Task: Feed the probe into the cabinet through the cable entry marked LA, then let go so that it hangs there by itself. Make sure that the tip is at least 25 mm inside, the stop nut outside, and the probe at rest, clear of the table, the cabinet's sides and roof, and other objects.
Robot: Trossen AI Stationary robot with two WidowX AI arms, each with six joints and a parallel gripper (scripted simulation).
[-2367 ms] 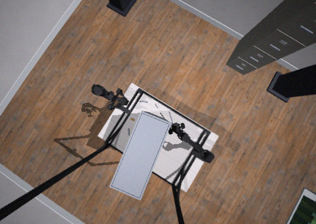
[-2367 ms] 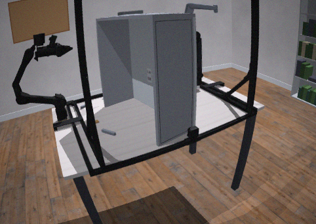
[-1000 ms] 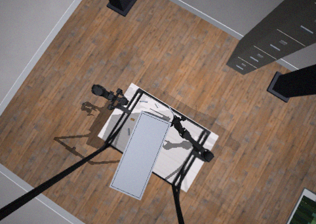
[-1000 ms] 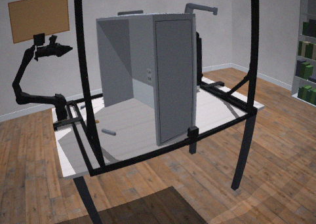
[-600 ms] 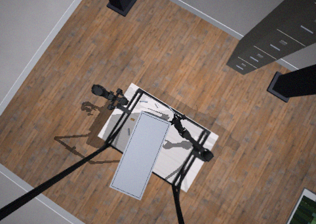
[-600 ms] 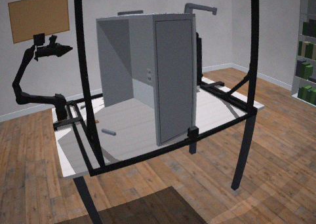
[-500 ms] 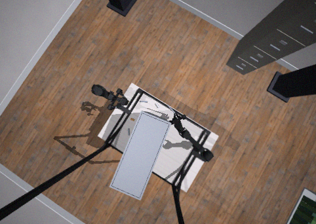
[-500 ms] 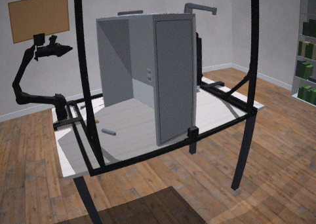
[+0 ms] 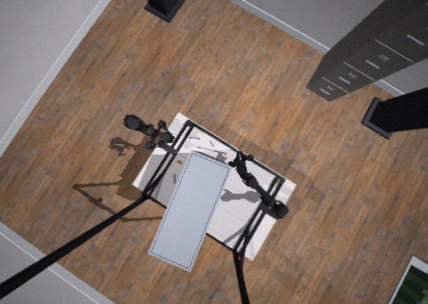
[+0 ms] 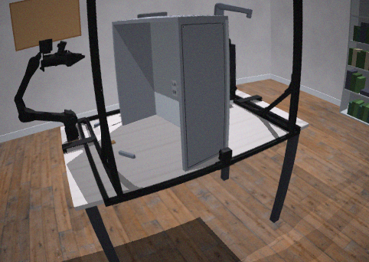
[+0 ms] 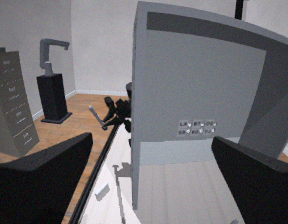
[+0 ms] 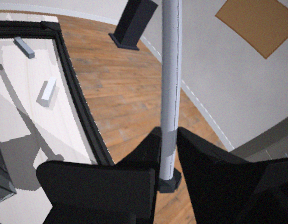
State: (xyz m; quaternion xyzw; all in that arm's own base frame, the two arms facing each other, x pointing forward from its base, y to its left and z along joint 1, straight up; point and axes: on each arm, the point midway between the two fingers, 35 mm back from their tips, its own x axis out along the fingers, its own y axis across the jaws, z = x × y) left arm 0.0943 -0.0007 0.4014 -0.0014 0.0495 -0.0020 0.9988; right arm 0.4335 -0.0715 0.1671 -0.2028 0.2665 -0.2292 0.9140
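Note:
The grey cabinet (image 9: 191,209) (image 10: 203,88) (image 11: 205,85) stands upright on the white table (image 9: 284,188) (image 10: 161,145). Its cable-entry plate (image 11: 197,128) (image 10: 174,88) sits low on the inner wall; the LA mark is at the plate's upper left. My right gripper (image 9: 237,157) (image 11: 102,125) (image 12: 168,132) is shut on the probe (image 12: 171,90) (image 11: 96,116) (image 9: 224,147), a thin grey rod, and holds it in the air behind the cabinet's back corner, outside the cabinet. My left gripper (image 9: 170,137) (image 10: 80,56) (image 11: 154,141) is open and empty, raised and facing the plate from a distance.
A black frame (image 10: 97,99) runs around the table and rises over it. Small grey blocks (image 10: 126,154) (image 9: 174,178) (image 12: 47,91) and an orange bit (image 10: 113,142) lie on the table. A filing cabinet (image 11: 12,110) and a pedestal (image 11: 52,95) stand on the floor.

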